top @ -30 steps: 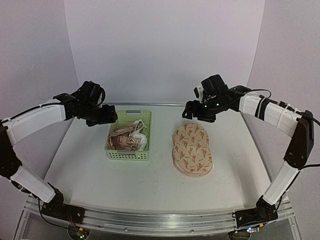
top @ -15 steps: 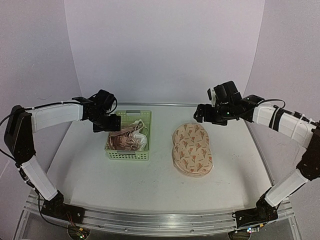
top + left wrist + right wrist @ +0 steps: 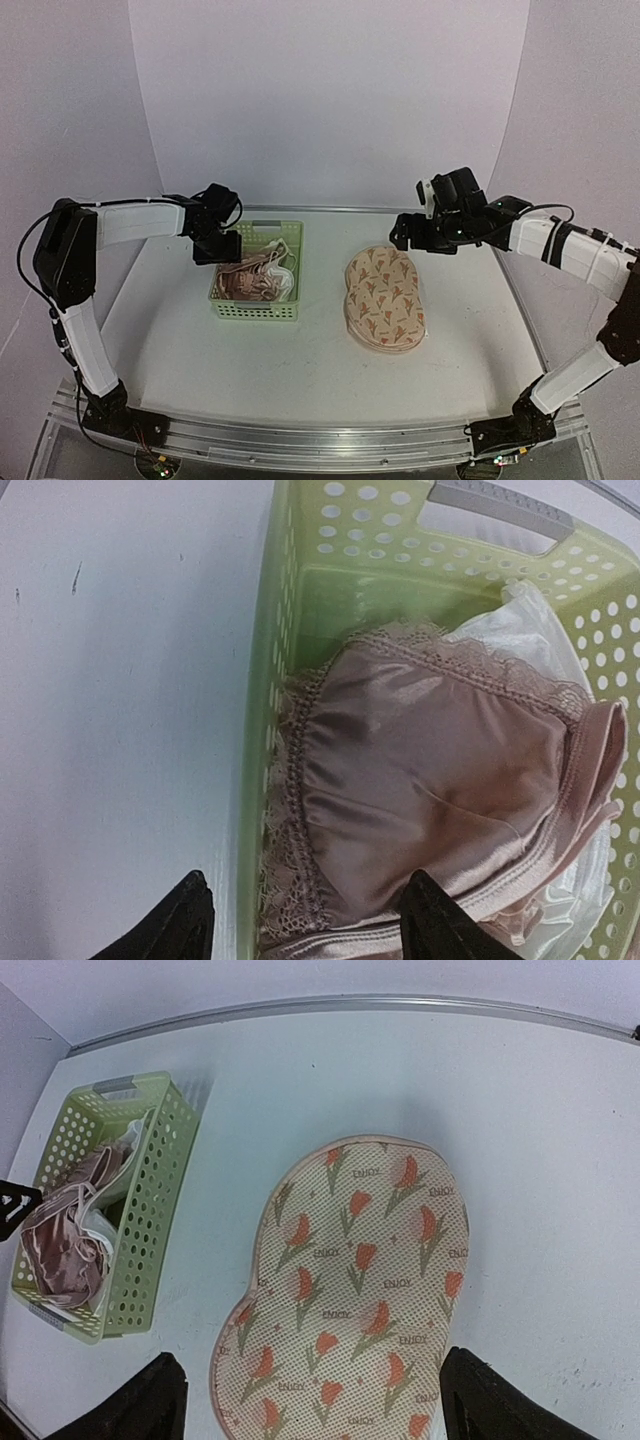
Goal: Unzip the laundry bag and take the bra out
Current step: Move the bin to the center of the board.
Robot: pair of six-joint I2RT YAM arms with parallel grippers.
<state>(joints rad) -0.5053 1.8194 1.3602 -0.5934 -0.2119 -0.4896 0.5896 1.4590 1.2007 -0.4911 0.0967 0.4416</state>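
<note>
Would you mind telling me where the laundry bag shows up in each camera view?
Top external: the laundry bag lies right of centre.
Left wrist: not in it.
Right wrist: the bag fills the lower middle of the frame.
Shared landmark: the green basket, seen in all three views.

Laundry bag flat on the table, bra in the basket

The beige, peanut-shaped laundry bag (image 3: 384, 300), printed with red tulips on green stems, lies flat on the table (image 3: 300, 370) just below and in front of the right claw (image 3: 412, 234). The mauve satin bra (image 3: 440, 790) with lace trim lies crumpled in the green basket (image 3: 255, 312), directly under the left claw (image 3: 217, 248).
</note>
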